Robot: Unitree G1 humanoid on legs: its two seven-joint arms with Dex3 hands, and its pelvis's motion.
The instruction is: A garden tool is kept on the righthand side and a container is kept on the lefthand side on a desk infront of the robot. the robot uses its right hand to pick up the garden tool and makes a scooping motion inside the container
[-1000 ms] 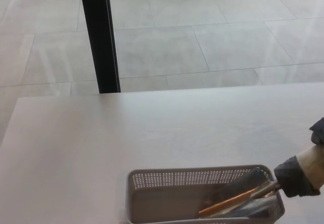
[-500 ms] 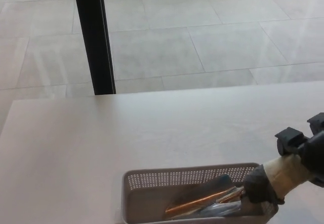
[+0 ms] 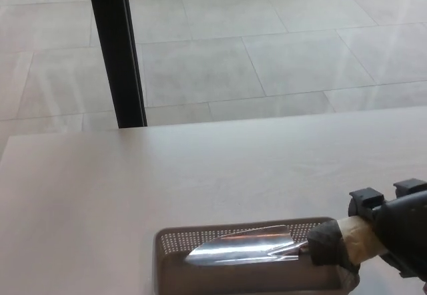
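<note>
Right hand (image 3: 393, 231) at 4 o'clock of the frame, fingers clenched around the trowel (image 3: 247, 247) by its handle. Trowel blade is shiny and lies roughly level, pointing toward 9 o'clock, at or just above the rim inside the perforated container (image 3: 175, 241) at 6 o'clock on the table (image 3: 133, 175). Left hand not in view.

Risks, judged from this pose:
- Blade tip sits close to the container's left end wall; a longer sweep could catch the wall and shove or tip the light container along the table.
- Container is cut off by the lower frame edge, so its near side can't be checked; a downward scoop might hit an unseen wall or drag it toward the table edge.
- Handle is held near the blade, but leverage from a snagged blade could still twist the trowel in the grasp.

Black post (image 3: 113, 48) at 11 o'clock is well apart, no concern.
</note>
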